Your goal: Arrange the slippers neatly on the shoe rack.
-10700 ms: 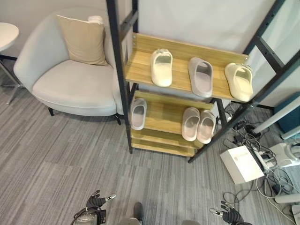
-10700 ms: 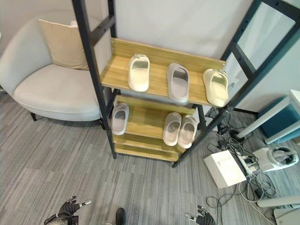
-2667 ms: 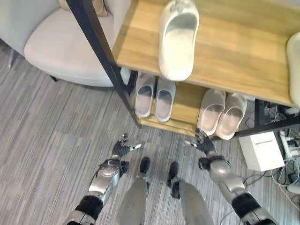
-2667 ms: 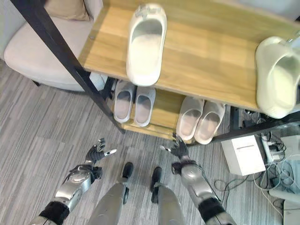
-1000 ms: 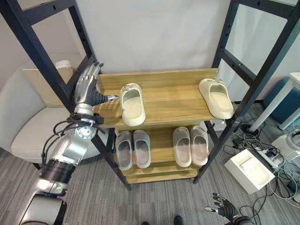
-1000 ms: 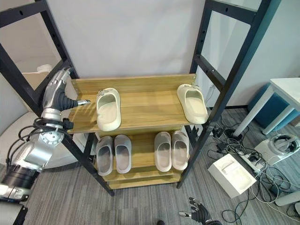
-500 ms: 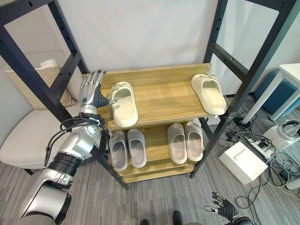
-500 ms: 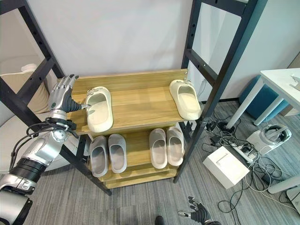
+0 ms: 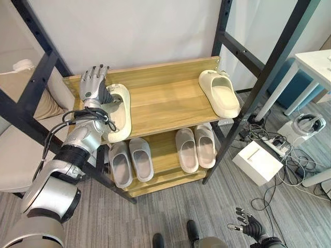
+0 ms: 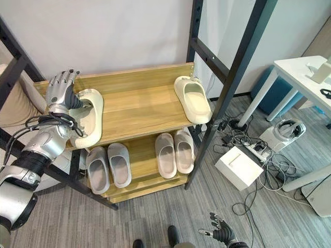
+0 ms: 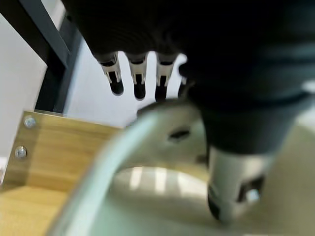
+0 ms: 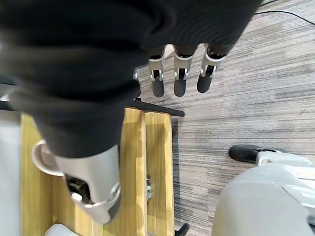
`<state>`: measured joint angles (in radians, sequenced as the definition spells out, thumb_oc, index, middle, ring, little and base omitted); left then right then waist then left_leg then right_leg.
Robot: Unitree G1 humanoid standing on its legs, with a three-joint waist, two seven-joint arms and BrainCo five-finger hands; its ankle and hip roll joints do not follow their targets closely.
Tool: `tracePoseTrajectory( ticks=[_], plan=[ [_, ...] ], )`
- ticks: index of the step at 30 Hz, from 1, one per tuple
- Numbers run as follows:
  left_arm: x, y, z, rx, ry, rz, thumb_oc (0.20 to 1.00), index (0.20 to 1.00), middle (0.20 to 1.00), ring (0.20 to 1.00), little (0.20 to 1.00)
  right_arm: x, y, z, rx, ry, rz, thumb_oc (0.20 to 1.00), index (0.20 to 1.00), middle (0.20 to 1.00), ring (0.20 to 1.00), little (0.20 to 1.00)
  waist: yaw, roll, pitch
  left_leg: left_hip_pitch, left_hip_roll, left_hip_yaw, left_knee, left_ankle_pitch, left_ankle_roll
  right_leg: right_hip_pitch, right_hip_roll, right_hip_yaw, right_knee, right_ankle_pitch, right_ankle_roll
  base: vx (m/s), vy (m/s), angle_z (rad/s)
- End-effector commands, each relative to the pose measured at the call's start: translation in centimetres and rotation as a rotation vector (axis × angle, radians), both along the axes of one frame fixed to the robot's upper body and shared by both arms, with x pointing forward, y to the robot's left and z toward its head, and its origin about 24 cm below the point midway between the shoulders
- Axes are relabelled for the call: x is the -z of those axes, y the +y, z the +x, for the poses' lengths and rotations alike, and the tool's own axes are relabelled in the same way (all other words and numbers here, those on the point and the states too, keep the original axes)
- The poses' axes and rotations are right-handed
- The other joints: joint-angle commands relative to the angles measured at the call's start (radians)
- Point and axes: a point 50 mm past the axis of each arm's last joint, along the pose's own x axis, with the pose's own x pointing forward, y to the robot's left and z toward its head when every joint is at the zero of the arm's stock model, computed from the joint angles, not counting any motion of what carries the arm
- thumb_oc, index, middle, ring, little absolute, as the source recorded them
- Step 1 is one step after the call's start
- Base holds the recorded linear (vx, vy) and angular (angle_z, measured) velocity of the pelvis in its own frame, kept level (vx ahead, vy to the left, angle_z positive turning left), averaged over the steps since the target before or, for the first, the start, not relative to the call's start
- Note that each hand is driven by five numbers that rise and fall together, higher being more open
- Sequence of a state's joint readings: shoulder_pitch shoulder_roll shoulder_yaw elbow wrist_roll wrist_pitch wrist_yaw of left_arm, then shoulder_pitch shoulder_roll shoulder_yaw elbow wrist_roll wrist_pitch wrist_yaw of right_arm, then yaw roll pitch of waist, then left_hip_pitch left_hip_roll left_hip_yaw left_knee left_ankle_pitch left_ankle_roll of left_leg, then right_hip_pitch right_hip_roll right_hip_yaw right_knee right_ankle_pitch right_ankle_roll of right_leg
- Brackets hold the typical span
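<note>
On the rack's upper shelf [image 9: 165, 103] a cream slipper [image 9: 120, 118] lies at the left end and its mate [image 9: 221, 94] at the right end. My left hand [image 9: 93, 88] rests against the far end of the left slipper [image 11: 147, 196], open, fingers [image 11: 139, 81] straight and the thumb [image 11: 231, 182] inside the slipper's opening. Two pairs of grey slippers, one pair [image 9: 129, 160] on the left and the other [image 9: 196, 147] on the right, lie side by side on the lower shelf. My right hand [image 9: 252, 227] hangs open low over the floor.
Black rack posts [image 9: 258, 88] frame the shelves. A white box [image 9: 257, 163], cables and a power strip [image 9: 274, 147] lie on the floor to the right. A pale armchair with a cushion [image 9: 20, 98] stands left of the rack, a white table [image 9: 315, 59] far right.
The camera has shifted. My left hand has closed in from beside the left cream slipper onto its far end. The right hand stays low by the floor.
</note>
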<state>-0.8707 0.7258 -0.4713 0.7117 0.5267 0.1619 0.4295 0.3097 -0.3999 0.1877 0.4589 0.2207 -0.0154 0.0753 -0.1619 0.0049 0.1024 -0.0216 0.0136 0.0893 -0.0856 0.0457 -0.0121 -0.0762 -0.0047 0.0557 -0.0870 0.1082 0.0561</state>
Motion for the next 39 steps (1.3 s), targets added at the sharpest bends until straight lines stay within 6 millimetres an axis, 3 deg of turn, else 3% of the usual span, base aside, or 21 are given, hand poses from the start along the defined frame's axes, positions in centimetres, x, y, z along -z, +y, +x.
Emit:
tracePoseTrajectory(
  ticks=[1,2,3,4,7,11,14,16,17,19,21,28,39],
  plan=[
    [-4.7,1.7,0.7,-0.083,-0.08,0.056,1.0,1.0,1.0,1.0,1.0,-1.8,-0.2,2.0,-0.007,-0.12,0.02,1.0,1.0,1.0,1.0,1.0,-0.011,-0.016,0.002,0.049,0.008,0.007,-0.002,-0.01,-0.046,0.067,-0.035,0.001,0.033,-0.03,0.093,-0.01,-0.008,-0.03],
    [-4.8,1.8,0.7,-0.086,-0.076,0.058,0.918,0.918,0.918,0.918,0.918,-1.8,-0.2,2.0,-0.003,-0.12,0.022,1.0,1.0,1.0,1.0,1.0,-0.011,-0.015,0.003,0.048,0.008,0.008,-0.002,-0.01,-0.047,0.065,-0.035,0.002,0.033,-0.029,0.093,0.0,0.0,0.0],
    [-5.0,1.7,0.7,-0.083,-0.074,0.061,0.495,0.495,0.495,0.495,0.495,-1.8,-0.2,2.0,0.0,-0.121,0.022,1.0,1.0,1.0,1.0,1.0,-0.011,-0.014,0.005,0.046,0.008,0.007,-0.002,-0.009,-0.047,0.063,-0.035,0.001,0.032,-0.028,0.093,0.0,0.0,0.0],
    [-5.1,1.5,0.8,-0.072,-0.071,0.057,0.2,0.2,0.2,0.2,0.2,-1.8,-0.3,2.0,0.007,-0.12,0.024,1.0,1.0,1.0,1.0,1.0,-0.01,-0.014,0.007,0.045,0.008,0.006,-0.002,-0.008,-0.048,0.063,-0.034,-0.001,0.033,-0.029,0.093,0.0,0.0,0.0],
    [-5.2,1.1,0.8,-0.044,-0.076,0.046,0.2,0.2,0.2,0.2,0.2,-1.5,-0.2,1.8,0.016,-0.107,0.03,1.0,1.0,1.0,1.0,1.0,-0.008,-0.011,0.01,0.048,0.008,-0.002,-0.002,-0.01,-0.048,0.07,-0.035,-0.009,0.031,-0.032,0.091,0.01,-0.009,0.02],
    [-6.4,-2.0,1.1,0.059,-0.114,0.13,0.2,0.2,0.2,0.2,0.2,-1.5,-0.2,1.8,0.021,-0.106,0.039,1.0,1.0,1.0,1.0,1.0,-0.011,-0.005,0.013,0.055,0.01,-0.01,-0.002,-0.012,-0.05,0.084,-0.035,-0.021,0.029,-0.041,0.087,0.01,-0.033,0.04],
    [-6.5,-3.1,1.6,0.077,-0.099,0.174,0.2,0.2,0.2,0.2,0.2,-1.6,-0.4,1.8,0.02,-0.107,0.037,1.0,1.0,1.0,1.0,1.0,-0.022,-0.002,0.015,0.059,0.012,-0.006,-0.002,-0.011,-0.053,0.084,-0.033,-0.018,0.031,-0.041,0.087,0.0,-0.011,0.01],
    [-7.6,-5.1,2.0,0.132,-0.118,0.211,0.2,0.2,0.2,0.2,0.2,-1.8,-0.7,1.7,0.033,-0.113,0.034,1.0,1.0,1.0,1.0,1.0,-0.039,0.0,0.017,0.058,0.015,0.006,-0.002,-0.01,-0.055,0.078,-0.029,-0.008,0.033,-0.038,0.086,-0.03,-0.032,-0.03],
    [-7.6,-5.1,2.0,0.132,-0.118,0.211,0.2,0.2,0.2,0.2,0.2,-1.8,-0.7,1.7,0.033,-0.113,0.035,1.0,1.0,1.0,1.0,1.0,-0.038,0.0,0.017,0.058,0.015,0.006,-0.002,-0.01,-0.055,0.077,-0.029,-0.007,0.033,-0.038,0.086,-0.02,-0.043,-0.06],
    [-8.9,-7.5,2.2,0.186,-0.154,0.263,0.2,0.2,0.2,0.2,0.2,-2.0,-1.3,1.6,0.054,-0.115,0.024,1.0,1.0,1.0,1.0,1.0,-0.058,0.006,0.017,0.058,0.019,0.015,-0.002,-0.009,-0.058,0.072,-0.026,0.003,0.033,-0.037,0.086,-0.02,-0.04,-0.06],
    [-9.7,-8.3,2.5,0.188,-0.167,0.257,0.2,0.2,0.2,0.2,0.2,-2.1,-1.5,1.6,0.061,-0.12,0.021,1.0,1.0,1.0,1.0,1.0,-0.072,0.013,0.019,0.058,0.02,0.024,-0.002,-0.007,-0.06,0.067,-0.024,0.009,0.036,-0.036,0.085,-0.03,-0.031,-0.08],
    [-10.6,-8.3,2.9,0.171,-0.178,0.217,0.2,0.2,0.2,0.2,0.2,-2.2,-2.0,1.0,0.084,-0.114,0.013,1.0,1.0,1.0,1.0,1.0,-0.112,0.03,0.025,0.052,0.026,0.054,-0.002,-0.002,-0.068,0.041,-0.017,0.033,0.045,-0.03,0.084,-0.03,-0.027,-0.16],
    [-8.6,-9.0,4.0,0.112,-0.095,0.166,0.2,0.2,0.2,0.2,0.2,-2.3,-2.1,0.9,0.073,-0.111,0.011,1.0,1.0,1.0,1.0,1.0,-0.121,0.023,0.026,0.04,0.035,0.053,-0.002,0.007,-0.074,0.034,-0.011,0.029,0.041,-0.028,0.077,-0.01,-0.024,-0.05]
  ],
)
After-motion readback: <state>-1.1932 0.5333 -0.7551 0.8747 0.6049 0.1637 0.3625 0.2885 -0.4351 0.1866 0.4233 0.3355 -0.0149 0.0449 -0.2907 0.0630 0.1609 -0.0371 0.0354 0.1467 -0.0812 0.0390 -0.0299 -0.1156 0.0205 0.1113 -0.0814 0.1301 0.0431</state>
